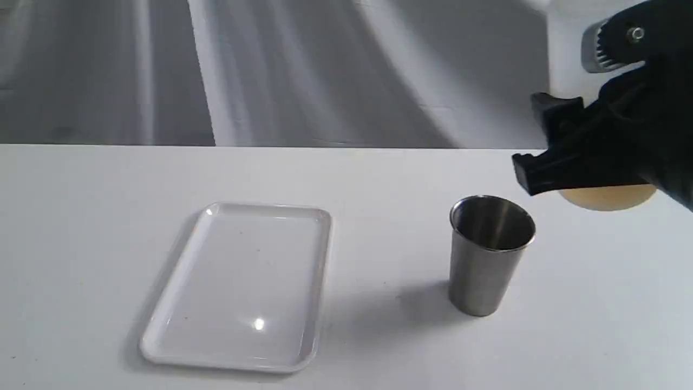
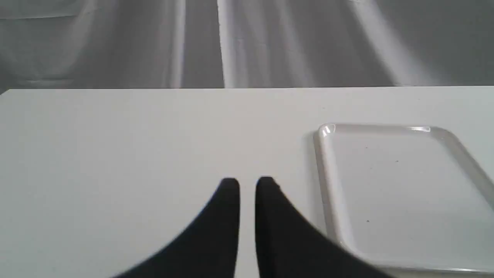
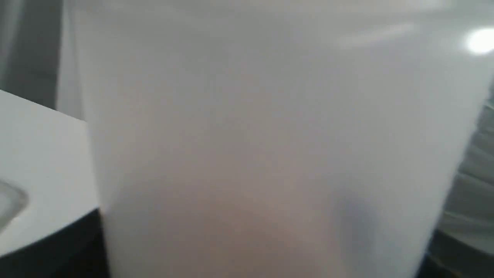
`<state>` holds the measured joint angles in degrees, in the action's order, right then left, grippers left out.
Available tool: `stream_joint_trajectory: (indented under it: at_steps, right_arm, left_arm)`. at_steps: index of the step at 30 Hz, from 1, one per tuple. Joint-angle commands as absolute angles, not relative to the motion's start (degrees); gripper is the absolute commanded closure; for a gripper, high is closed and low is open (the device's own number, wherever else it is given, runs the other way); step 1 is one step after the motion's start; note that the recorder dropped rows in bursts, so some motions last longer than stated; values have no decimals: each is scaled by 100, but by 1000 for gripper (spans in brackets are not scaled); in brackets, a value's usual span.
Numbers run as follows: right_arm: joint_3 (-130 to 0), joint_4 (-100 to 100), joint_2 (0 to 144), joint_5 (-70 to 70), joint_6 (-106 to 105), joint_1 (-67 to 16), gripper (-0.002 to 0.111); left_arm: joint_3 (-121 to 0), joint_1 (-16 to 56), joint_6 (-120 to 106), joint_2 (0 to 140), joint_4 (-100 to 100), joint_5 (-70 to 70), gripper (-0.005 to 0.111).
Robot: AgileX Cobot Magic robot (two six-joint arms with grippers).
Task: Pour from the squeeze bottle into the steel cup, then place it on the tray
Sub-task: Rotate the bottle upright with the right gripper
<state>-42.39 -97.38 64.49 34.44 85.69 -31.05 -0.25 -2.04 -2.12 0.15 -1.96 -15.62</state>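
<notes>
Bottle (image 1: 606, 197): held by right end effector (image 1: 533, 142); near cup (image 1: 490, 254), presumably for pouring. Left end effector (image 2: 247, 186): closed, empty, near tray (image 1: 238, 271).

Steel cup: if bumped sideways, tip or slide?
Probably tips fairly easily: the steel cup stands upright and tapers to a narrower base. It looks empty in the exterior view, so it is likely light. Its smooth brushed wall may be slippery to grasp.

L to R: tray (image 1: 238, 271), cup (image 1: 490, 254), bottle (image 1: 606, 197) behind.
</notes>
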Motion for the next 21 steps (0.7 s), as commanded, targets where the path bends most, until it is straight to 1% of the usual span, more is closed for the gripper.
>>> stream_joint_trajectory:
  at_steps: [1, 9, 15, 17, 21]
  right_arm:
    - [-4243, -9995, 6274, 3048, 8591, -3272, 108]
    - [-4254, -9995, 6150, 1531, 8637, -3478, 108]
    - [-4254, -9404, 6150, 857, 8557, -3478, 108]
    - [-4254, -9079, 6122, 540, 8201, -3478, 108]
    - [-4254, -7747, 6018, -427, 6622, -3478, 108]
  left_arm:
    - [0, -174, -185, 0, -195, -1521, 98]
    - [0, -174, -208, 0, -195, -1521, 98]
    - [0, -174, -208, 0, -195, -1521, 98]
    - [0, -174, -190, 0, -195, -1521, 98]
    - [0, -174, -190, 0, -195, -1521, 98]
